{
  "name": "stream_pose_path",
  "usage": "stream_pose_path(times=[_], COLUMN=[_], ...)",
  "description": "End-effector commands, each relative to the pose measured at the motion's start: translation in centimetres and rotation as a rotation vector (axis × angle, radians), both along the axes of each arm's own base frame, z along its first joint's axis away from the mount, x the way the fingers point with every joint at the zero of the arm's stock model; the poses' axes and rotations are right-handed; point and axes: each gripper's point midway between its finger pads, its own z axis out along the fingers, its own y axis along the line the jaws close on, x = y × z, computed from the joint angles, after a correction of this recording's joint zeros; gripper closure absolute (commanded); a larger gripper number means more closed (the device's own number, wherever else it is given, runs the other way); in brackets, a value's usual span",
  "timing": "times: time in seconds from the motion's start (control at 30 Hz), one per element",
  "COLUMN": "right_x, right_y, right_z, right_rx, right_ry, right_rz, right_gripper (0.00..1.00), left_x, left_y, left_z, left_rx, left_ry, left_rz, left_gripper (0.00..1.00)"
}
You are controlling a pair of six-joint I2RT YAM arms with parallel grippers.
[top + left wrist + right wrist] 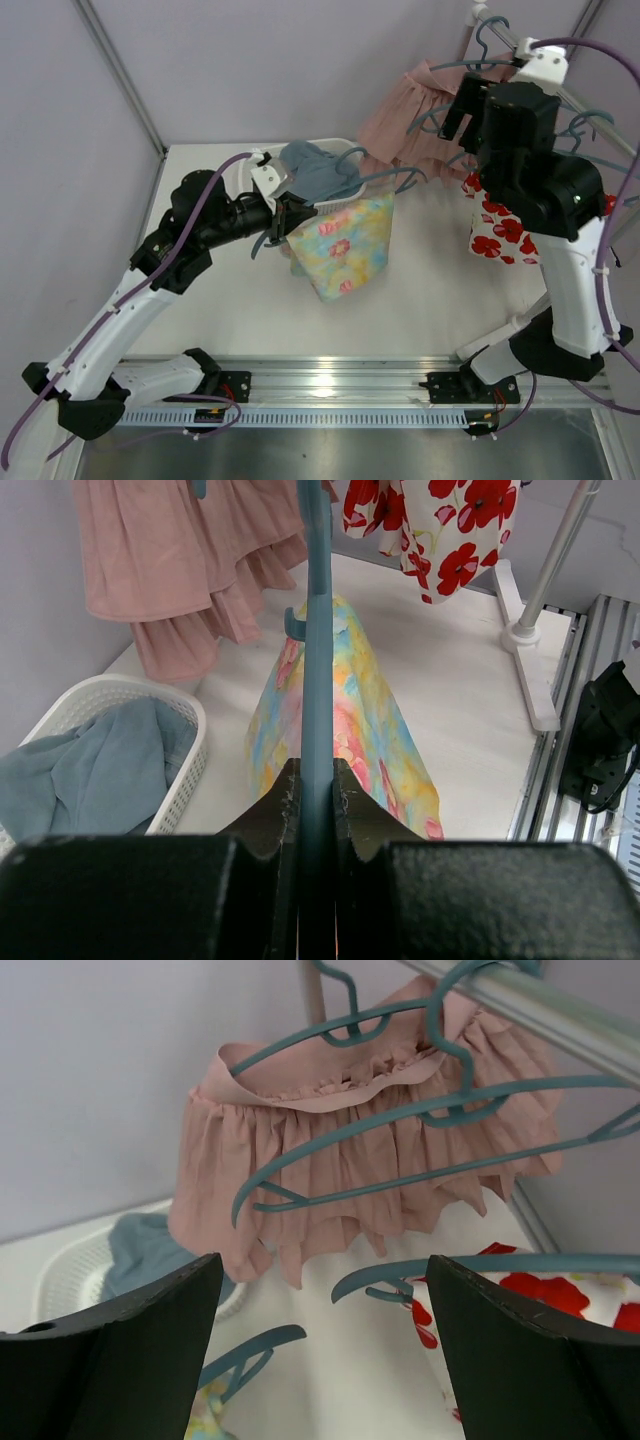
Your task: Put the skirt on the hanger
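Left gripper point(318, 780) clamps the hanger point(318, 630), which carries the skirt point(345, 245) draped just right of the laundry basket point(185, 770); right gripper point(322, 1265), jaws spread wide and empty, hovers well beyond the basket's right side.

Dusty-pink pleated skirt point(370, 1160) hangs on a teal hanger from the metal rail point(530, 1005), beside a bare teal hanger point(540, 1087). White garment with red flowers point(497, 232) hangs just beside it, near the upright rack post point(555, 555). White plastic basket point(185, 770) sits at the far edge of the white table point(430, 300), holding crumpled blue-grey cloth point(90, 770).
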Motion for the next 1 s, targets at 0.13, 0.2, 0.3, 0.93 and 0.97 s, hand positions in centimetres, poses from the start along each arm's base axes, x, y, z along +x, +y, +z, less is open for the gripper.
stream_pose_path(times=[0.13,0.2,0.3,0.93,0.97], right_x=[2.2,2.7,3.0,5.9,6.0], right_y=[-0.8,-2.7,-3.1,-3.7,-3.7], right_z=[-1.0,-2.1,-3.6,-6.4,-6.6], right_rx=[-0.09,-0.096,-0.124,-0.165,-0.173], right_ry=[0.082,0.131,0.177,0.247,0.254], right_rz=[0.108,0.056,0.053,0.085,0.085], right_gripper=[0.1,0.11,0.11,0.11,0.11], left_x=[0.5,0.6,0.8,2.1,2.1], left_y=[0.7,0.8,1.1,0.0,-0.1], left_z=[4.9,4.9,5.1,6.5,6.5], left_rx=[-0.075,-0.073,-0.078,-0.08,-0.078], left_ry=[-0.155,-0.158,-0.167,-0.198,-0.199], left_rz=[0.012,0.012,0.014,-0.036,-0.038], left_gripper=[1.0,1.0,1.0,1.0,1.0])
